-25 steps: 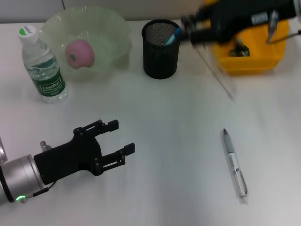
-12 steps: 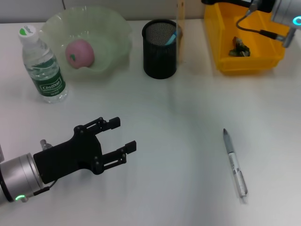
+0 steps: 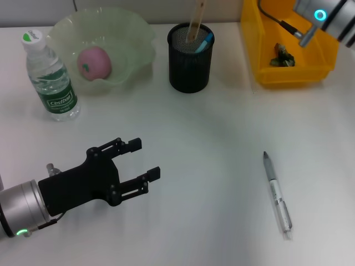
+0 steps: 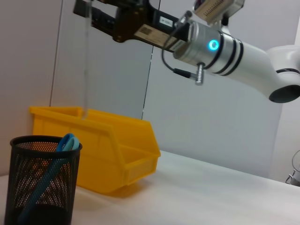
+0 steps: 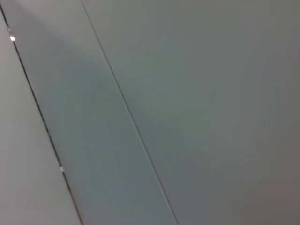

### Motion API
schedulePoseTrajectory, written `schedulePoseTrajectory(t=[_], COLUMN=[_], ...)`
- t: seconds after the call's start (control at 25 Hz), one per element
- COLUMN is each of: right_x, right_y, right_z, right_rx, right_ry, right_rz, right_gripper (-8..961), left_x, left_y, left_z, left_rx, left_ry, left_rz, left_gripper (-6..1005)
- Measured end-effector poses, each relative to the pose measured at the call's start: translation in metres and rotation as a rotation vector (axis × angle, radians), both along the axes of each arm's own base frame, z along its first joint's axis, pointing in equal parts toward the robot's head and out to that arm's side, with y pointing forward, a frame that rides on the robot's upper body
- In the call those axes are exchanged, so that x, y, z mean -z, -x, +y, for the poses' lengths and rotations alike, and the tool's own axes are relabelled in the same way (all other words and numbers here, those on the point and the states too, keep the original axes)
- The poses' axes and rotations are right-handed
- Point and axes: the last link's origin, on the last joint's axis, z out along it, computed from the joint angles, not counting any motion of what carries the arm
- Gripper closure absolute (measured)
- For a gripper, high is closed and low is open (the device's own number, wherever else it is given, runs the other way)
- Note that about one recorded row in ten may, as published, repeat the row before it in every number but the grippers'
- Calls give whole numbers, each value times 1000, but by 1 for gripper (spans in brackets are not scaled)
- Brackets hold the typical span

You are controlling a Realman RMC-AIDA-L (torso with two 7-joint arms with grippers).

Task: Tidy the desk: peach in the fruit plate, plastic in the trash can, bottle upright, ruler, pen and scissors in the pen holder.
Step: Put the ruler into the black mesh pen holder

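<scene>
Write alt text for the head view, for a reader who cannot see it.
A ruler stands over the black mesh pen holder, lower end at its mouth; the right arm is at the far right above the yellow bin. The peach sits in the green fruit plate, the bottle stands upright, a pen lies on the desk, and the open left gripper waits near.

white desk, bottle, pen

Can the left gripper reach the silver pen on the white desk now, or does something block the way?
Probably yes: the open left gripper hovers low, and only bare white desk lies between it and the silver pen.
</scene>
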Motion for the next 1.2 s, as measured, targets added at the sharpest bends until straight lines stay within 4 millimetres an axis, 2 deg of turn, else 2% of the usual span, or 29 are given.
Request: schedulePoseTrajectory(t=[0.2,0.4,1.2], right_x=[11,24,49], right_y=[8,11,15], right_z=[10,20,20], right_rx=[3,13,-55], right_ry=[-82,-133,-147], right_rz=[-56,-195,-394], right_gripper=[554,551,539], left_x=[0,0,-3], left_y=[0,0,-1], left_z=[0,-1,0], left_rx=[4,7,11], left_ry=[3,3,-8], left_rz=[3,0,-12], left_gripper=[246,246,245])
